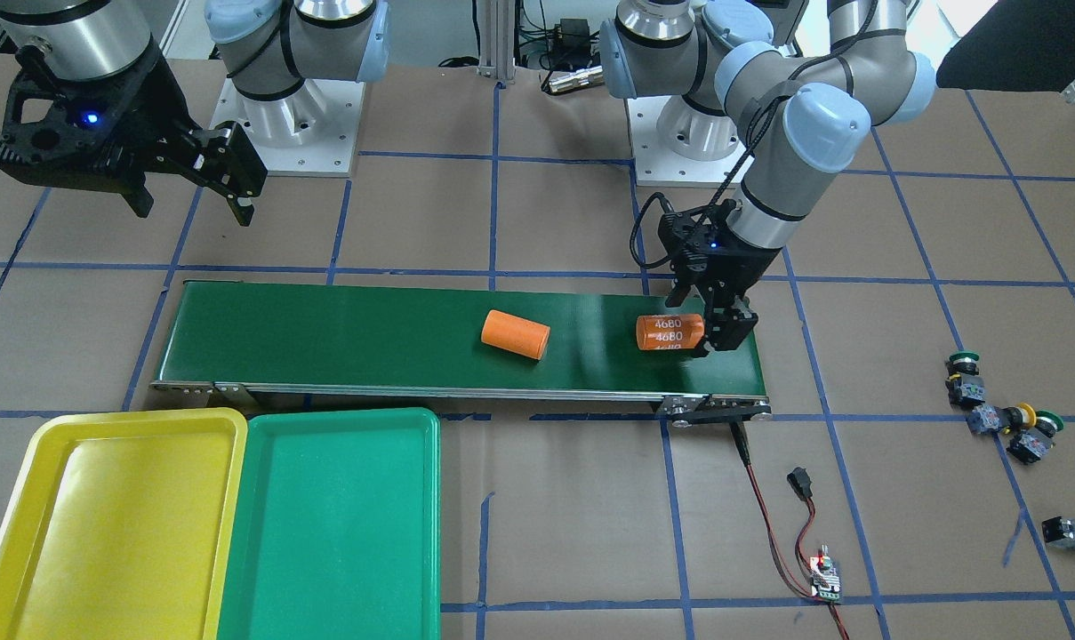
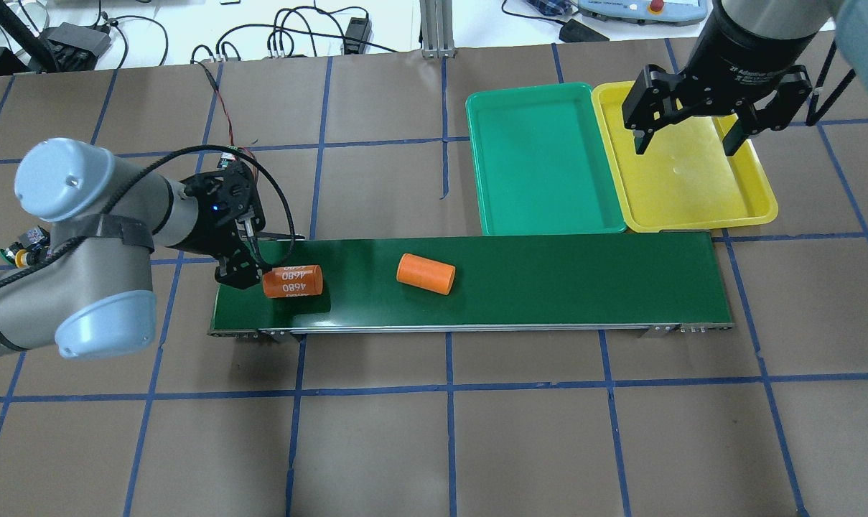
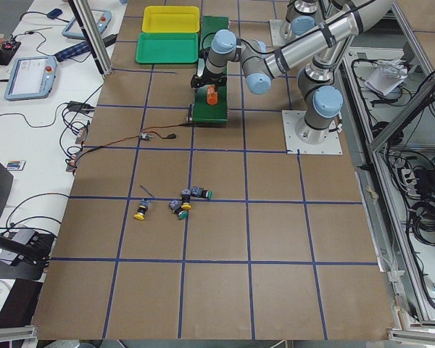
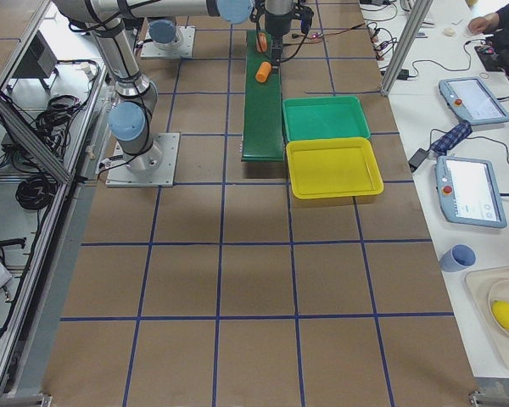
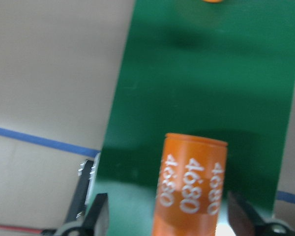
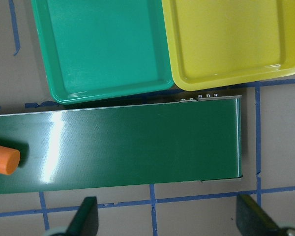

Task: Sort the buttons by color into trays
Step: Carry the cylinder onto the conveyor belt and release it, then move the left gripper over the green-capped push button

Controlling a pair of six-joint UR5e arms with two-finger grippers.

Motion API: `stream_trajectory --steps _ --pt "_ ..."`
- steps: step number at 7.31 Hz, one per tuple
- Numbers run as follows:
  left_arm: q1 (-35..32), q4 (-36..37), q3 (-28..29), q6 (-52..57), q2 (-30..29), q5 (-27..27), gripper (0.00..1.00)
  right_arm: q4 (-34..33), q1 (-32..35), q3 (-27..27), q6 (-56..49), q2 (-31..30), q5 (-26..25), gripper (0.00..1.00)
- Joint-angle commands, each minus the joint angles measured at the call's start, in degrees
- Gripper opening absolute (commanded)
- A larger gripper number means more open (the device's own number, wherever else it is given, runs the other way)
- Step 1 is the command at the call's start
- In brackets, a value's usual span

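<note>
Brown paper covers the table (image 1: 573, 533), marked into squares with blue tape. A dark green belt (image 1: 368, 338) runs along its middle and carries two orange cylinders lying on their sides.

Left gripper (image 1: 719, 338): down at the belt's end on the robot's left, at the cylinder marked "4680" (image 1: 670, 332). The wrist view shows its fingers (image 5: 99, 216) spread to either side of the cylinder's near end, with a gap on each side. It grips nothing.

Right gripper (image 2: 686, 143): raised well above the table near the belt's other end, fingers wide apart, carrying nothing.

The plain cylinder (image 1: 515, 334) lies near mid-belt, apart from both grippers.

The four buttons (image 1: 999, 418) lie on the table paper on the robot's left, well apart from the belt. Three sit in a close cluster, two with green caps and one with a yellow cap. The fourth (image 1: 1070, 533), yellow-capped, lies by itself nearby.

The yellow tray (image 1: 119, 524) and green tray (image 1: 332, 524) sit side by side, rims touching, just beside the belt at its opposite end, well apart from the buttons.

A small circuit board (image 1: 826, 576) with red and black wires lies near the belt's left end.
</note>
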Motion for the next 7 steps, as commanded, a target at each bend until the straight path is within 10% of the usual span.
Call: stream_trajectory --steps 1,7 --pt "10.77 -12.55 8.07 -1.35 0.45 -0.61 1.00 0.12 0.00 0.26 -0.02 -0.09 -0.06 1.00" --pt "24.46 -9.55 10.21 -33.19 -12.36 5.71 1.00 -0.14 0.00 0.26 -0.02 -0.09 -0.06 1.00"
